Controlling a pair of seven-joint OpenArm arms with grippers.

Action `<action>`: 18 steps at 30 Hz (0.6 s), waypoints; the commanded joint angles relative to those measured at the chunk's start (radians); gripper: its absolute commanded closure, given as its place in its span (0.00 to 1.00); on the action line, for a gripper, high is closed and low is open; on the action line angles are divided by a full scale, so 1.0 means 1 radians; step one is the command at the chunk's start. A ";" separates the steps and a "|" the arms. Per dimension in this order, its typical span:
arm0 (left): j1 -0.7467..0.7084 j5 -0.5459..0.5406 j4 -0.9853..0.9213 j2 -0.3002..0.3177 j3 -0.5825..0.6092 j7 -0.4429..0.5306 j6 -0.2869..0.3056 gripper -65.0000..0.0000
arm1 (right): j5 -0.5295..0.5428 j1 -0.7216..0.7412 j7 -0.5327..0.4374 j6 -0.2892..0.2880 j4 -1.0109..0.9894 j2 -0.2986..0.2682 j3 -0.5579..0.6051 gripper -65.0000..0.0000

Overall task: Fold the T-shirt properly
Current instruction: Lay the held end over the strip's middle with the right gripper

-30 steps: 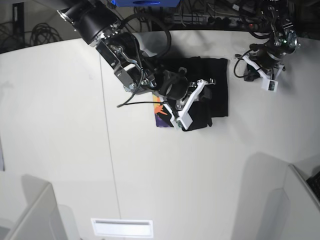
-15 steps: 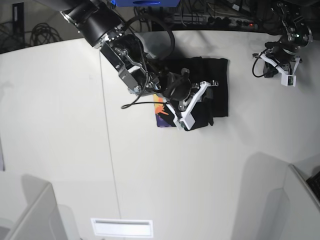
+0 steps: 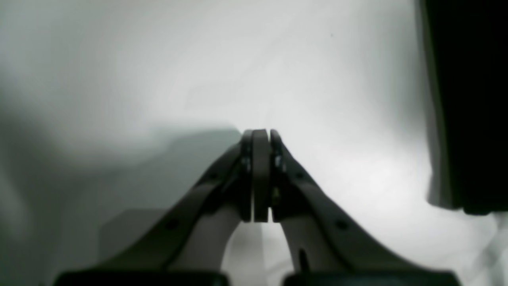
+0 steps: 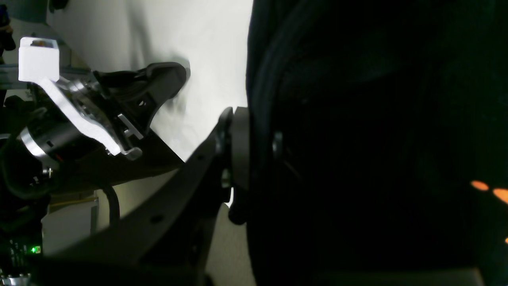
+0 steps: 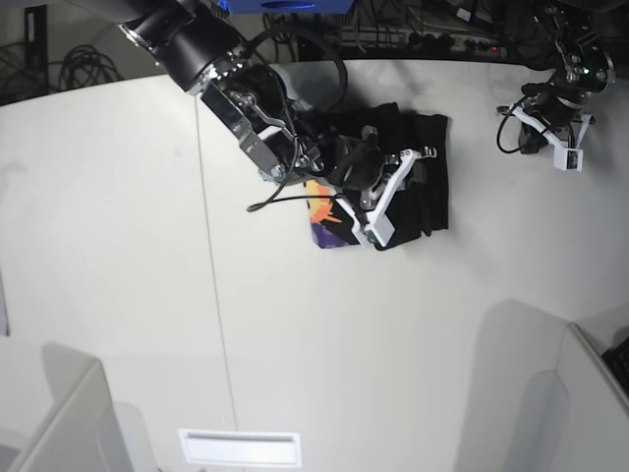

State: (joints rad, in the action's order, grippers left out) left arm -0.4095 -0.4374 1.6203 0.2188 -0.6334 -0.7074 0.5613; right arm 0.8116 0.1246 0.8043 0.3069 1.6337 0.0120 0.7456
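The black T-shirt [image 5: 432,172] lies folded on the white table [image 5: 295,344], with its orange and purple print [image 5: 322,218] showing at the left edge. My right gripper [image 5: 385,197] is shut on a bunched fold of the shirt's near part. In the right wrist view one finger [image 4: 238,151] presses on the black fabric [image 4: 377,139]; the other is hidden behind it. My left gripper [image 5: 539,133] is shut and empty over bare table at the far right, apart from the shirt. In the left wrist view it [image 3: 260,137] is closed, with the shirt's edge [image 3: 468,99] at the right.
Cables and equipment [image 5: 413,34] lie beyond the table's far edge. Grey partitions [image 5: 59,413] stand at the near left and near right corners. A table seam [image 5: 218,295] runs front to back on the left.
My right gripper has shifted a little right and toward the far side, carrying the fold with it. The left arm drew back to the far right, then held still.
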 commanded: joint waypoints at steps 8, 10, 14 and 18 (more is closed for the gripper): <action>-0.024 -0.015 0.019 0.011 -0.006 0.015 0.006 1.00 | 0.018 0.020 -0.016 -0.012 0.001 0.015 -0.002 1.00; -0.025 -0.015 0.021 0.012 -0.007 0.015 0.006 1.00 | 0.018 0.020 -0.016 -0.012 -0.011 0.018 -0.002 1.00; -0.024 -0.015 0.021 0.011 -0.047 0.016 0.006 1.00 | 0.018 0.020 -0.020 -0.012 -0.016 0.029 -0.005 0.64; -0.021 -0.016 0.019 0.009 -0.079 0.016 0.006 1.00 | 0.018 0.020 -0.021 -0.012 -0.016 0.029 -0.005 0.53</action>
State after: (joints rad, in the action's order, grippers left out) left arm -0.4316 -0.4381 1.6222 0.2169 -0.7090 -0.7078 0.5556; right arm 0.8146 0.1265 0.7971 0.3069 1.6012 0.0277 0.7437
